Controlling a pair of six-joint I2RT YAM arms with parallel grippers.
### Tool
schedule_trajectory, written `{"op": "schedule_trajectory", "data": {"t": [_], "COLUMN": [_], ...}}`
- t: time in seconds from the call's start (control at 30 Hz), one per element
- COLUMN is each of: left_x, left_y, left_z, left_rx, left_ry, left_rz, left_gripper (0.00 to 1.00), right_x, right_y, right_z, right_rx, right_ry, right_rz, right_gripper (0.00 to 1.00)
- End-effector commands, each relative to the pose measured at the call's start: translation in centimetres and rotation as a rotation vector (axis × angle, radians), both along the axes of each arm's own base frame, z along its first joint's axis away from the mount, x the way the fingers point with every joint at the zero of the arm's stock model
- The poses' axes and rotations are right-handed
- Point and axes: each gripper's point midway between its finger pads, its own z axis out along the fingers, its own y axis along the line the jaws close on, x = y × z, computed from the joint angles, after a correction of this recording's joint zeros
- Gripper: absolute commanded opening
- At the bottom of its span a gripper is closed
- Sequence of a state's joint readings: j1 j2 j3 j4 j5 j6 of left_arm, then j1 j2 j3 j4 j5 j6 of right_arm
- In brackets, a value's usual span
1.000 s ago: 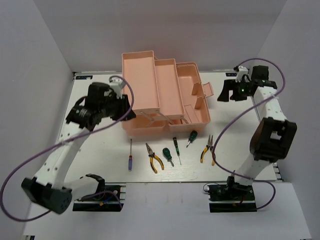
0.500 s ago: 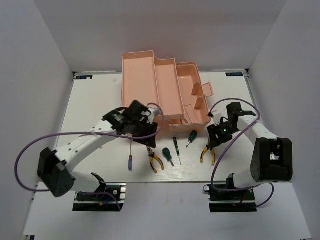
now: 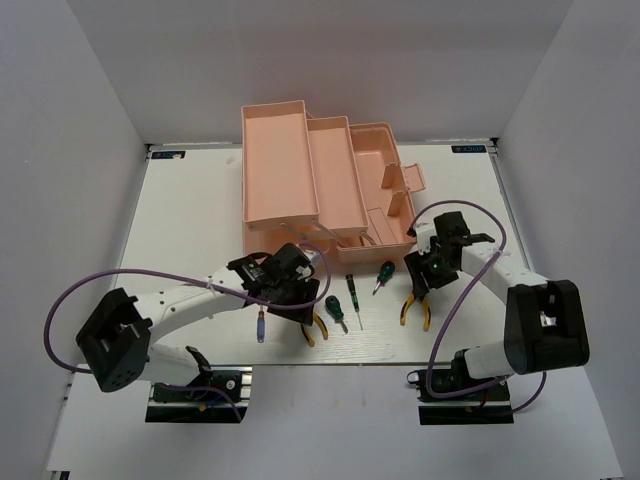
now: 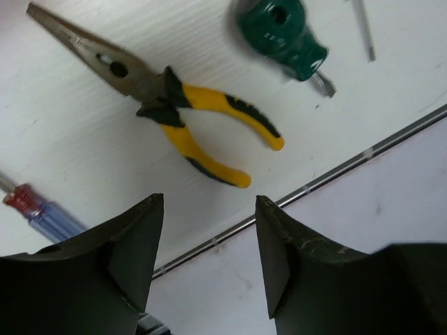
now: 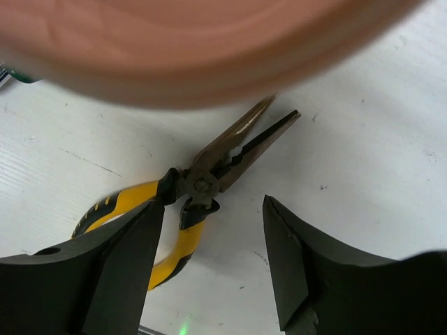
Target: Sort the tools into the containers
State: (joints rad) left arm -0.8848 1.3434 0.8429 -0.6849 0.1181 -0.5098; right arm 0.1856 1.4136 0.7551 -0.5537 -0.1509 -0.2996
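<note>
The left gripper (image 4: 207,202) has its two fingers open, with nothing between them. Just past the tips, at 12 o'clock in the left wrist view, lie the left pliers (image 4: 167,105) with yellow handles. The purple screwdriver (image 4: 42,209) is at 9 o'clock and one stubby green screwdriver (image 4: 283,31) is at 1 o'clock.

The right gripper (image 5: 213,206) is open too and holds nothing. The right pliers (image 5: 199,185) lie right under the gap, nose pointing to 1 o'clock. The pink blur at 12 o'clock looks like the edge of the toolbox (image 3: 320,190).

A second ago both arms were up and far out. The left one was at 9 o'clock of the toolbox and the right one at 3 o'clock. Now both have come down to the row of tools at 6 o'clock of the box.

All six tools are where they were on the table (image 3: 190,210). Next to the pliers and the purple one sit the slim black-green screwdriver (image 3: 352,295) and the other stubby green screwdriver (image 3: 384,272).

So no tool is in the toolbox yet. I think each arm is about to grab its own pliers. The sorting has only just begun.
</note>
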Motion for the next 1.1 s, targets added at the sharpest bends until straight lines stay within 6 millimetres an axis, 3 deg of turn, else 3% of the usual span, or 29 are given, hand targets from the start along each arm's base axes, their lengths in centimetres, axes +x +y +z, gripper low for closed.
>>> {"op": "schedule_trajectory", "data": {"t": [0.0, 0.2, 0.43, 0.63, 0.73, 0.87, 1.0, 1.07], "left_x": [1.1, 0.1, -1.0, -1.1, -0.8, -0.6, -0.5, -0.5], "left_y": [-1.4, -2.0, -1.6, -1.3, -1.2, -1.3, -0.8, -0.7], "left_z": [1.1, 0.1, -1.3, -2.4, -2.8, -3.2, -3.8, -3.7], "left_rx": [-0.072, -0.063, -0.05, -0.033, -0.025, -0.021, 0.002, 0.011], "left_ry": [-0.087, -0.073, -0.052, -0.057, -0.071, -0.085, -0.086, -0.099], "left_rz": [0.036, 0.004, 0.003, 0.013, 0.021, 0.029, 0.057, 0.067], "left_gripper": [0.66, 0.66, 0.67, 0.67, 0.67, 0.67, 0.67, 0.67], "right_x": [-3.4, -4.3, -5.3, -6.4, -5.5, -5.0, -5.3, -6.4], "right_y": [-1.0, -0.7, 0.4, -1.1, -0.9, -0.9, -0.8, -1.0], "right_z": [-2.6, -1.6, 1.5, -1.0, -0.8, -2.1, -2.0, -1.2], "right_rx": [-0.091, -0.079, 0.013, -0.065, -0.069, -0.087, -0.077, -0.076], "right_ry": [0.109, 0.126, 0.042, 0.066, 0.082, 0.119, 0.146, 0.17], "right_rz": [-0.016, -0.032, 0.05, 0.071, 0.051, 0.058, 0.066, 0.082], "right_gripper": [0.65, 0.63, 0.62, 0.59, 0.58, 0.43, 0.0, 0.0]}}
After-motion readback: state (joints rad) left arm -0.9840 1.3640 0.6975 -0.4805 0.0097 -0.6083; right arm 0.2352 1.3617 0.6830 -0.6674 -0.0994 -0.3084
